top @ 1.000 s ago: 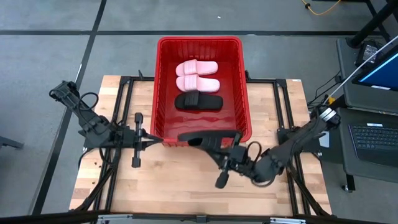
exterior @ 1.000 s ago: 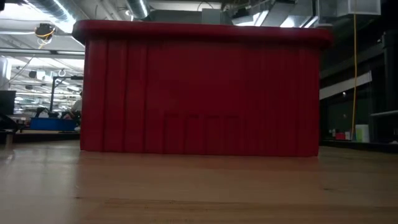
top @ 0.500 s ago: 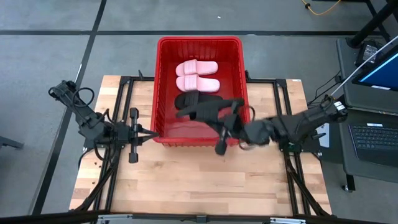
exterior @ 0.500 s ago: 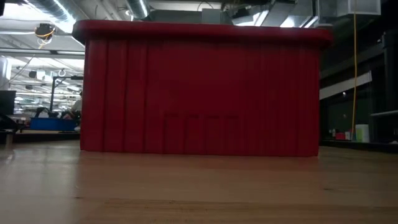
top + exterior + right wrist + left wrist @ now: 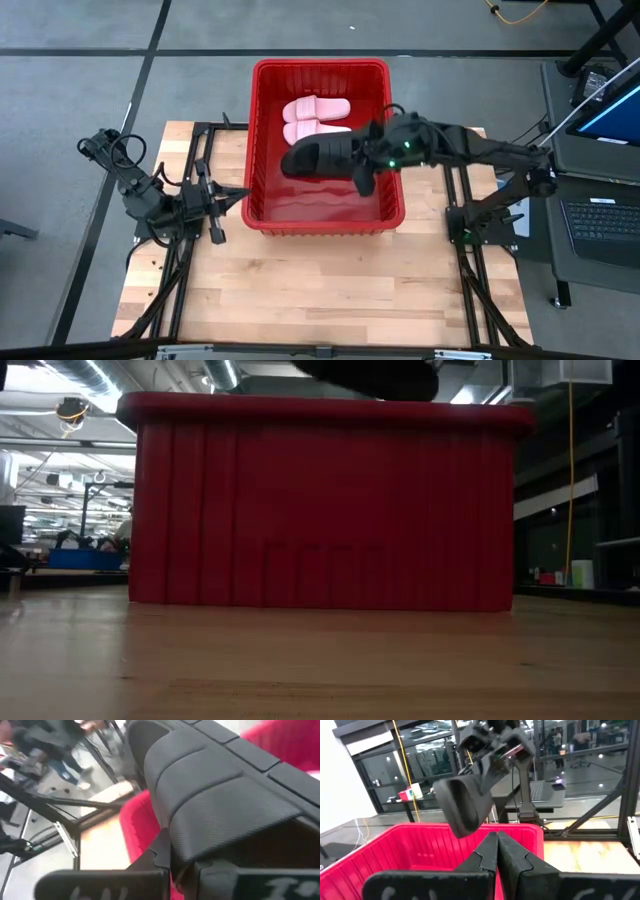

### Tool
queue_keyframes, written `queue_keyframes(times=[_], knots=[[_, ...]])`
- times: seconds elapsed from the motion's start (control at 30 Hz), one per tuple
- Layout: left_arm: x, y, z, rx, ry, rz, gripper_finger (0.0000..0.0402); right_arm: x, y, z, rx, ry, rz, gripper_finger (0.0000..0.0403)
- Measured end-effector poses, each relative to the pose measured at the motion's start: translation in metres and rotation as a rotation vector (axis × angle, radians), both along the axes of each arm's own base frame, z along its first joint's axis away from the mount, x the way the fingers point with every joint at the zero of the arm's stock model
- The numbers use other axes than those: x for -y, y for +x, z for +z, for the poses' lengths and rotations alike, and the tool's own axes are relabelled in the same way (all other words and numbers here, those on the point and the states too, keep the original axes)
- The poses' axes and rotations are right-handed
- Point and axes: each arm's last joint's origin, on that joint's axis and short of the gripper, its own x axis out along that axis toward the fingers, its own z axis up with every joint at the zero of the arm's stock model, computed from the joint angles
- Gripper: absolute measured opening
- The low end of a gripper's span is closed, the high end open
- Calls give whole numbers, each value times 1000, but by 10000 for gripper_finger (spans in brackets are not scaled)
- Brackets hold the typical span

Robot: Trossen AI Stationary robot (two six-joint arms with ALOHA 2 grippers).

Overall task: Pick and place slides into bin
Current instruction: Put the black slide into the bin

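1. Right gripper (image 5: 368, 160) holds a black slide (image 5: 318, 158) in the air above the bin (image 5: 262, 130), fingers pinched on the edge of its strap.
2. Two pink slides (image 5: 316, 119) lie inside the bin at the far end.
3. Left gripper (image 5: 232, 196) waits just outside the bin's left wall, fingers pressed together, holding nothing.
4. The slide looks light, foam-like, flexible; an edge pinch probably holds, though it may swing.

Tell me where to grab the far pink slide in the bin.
Probably take the far pink slide by its strap, coming straight down from above: it lies flat, and the bin's tall walls block any side approach.
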Motion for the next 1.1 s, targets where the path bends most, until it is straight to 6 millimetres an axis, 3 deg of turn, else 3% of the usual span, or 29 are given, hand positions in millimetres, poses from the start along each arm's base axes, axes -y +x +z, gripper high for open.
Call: queue_keyframes(times=[0.4,0.6,1.1], knots=[[-1,0,0,1,-3,36,2,38,-6,2,11,374,58,17],[-3,-2,1,-6,20,69,2,49,5,-2,38,475,91,17],[-6,-3,2,-2,17,78,2,65,66,-70,-149,527,117,17]])
